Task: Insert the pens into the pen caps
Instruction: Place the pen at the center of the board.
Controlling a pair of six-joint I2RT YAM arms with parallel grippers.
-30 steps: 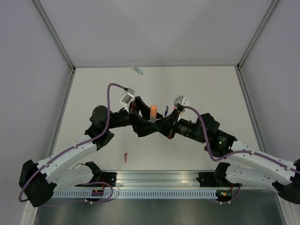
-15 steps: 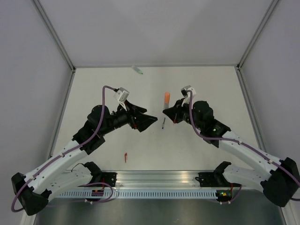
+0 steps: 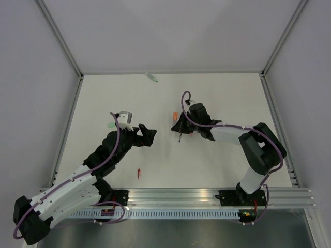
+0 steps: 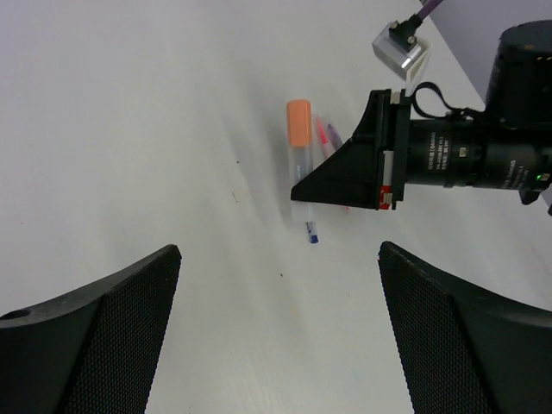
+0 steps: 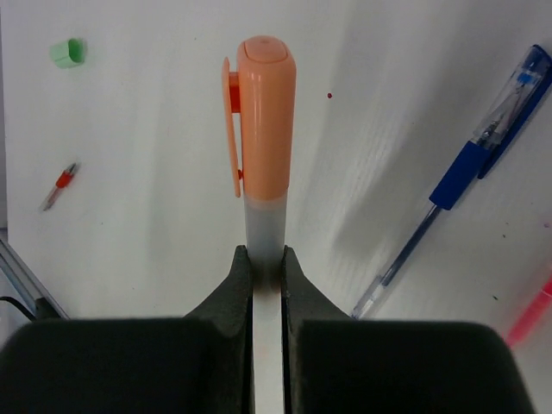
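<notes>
Right gripper (image 5: 263, 259) pinched shut on the pale barrel of a pen (image 5: 263, 226), with an orange cap (image 5: 263, 112) seated on the end that projects beyond the fingertips. In the overhead view this gripper (image 3: 179, 123) sits near the middle of the table (image 3: 217, 93), the capped end (image 3: 176, 114) pointing away from the arm. A blue pen (image 5: 457, 172) lies on the table just beside the held pen, and a pink pen (image 4: 323, 134) lies close by. A short red pen (image 3: 138, 173) rests towards the near edge, and a green cap (image 5: 67, 52) lies well apart from the others. Left gripper (image 3: 149, 134) stands apart from the right, jaws spread wide and holding nothing.
</notes>
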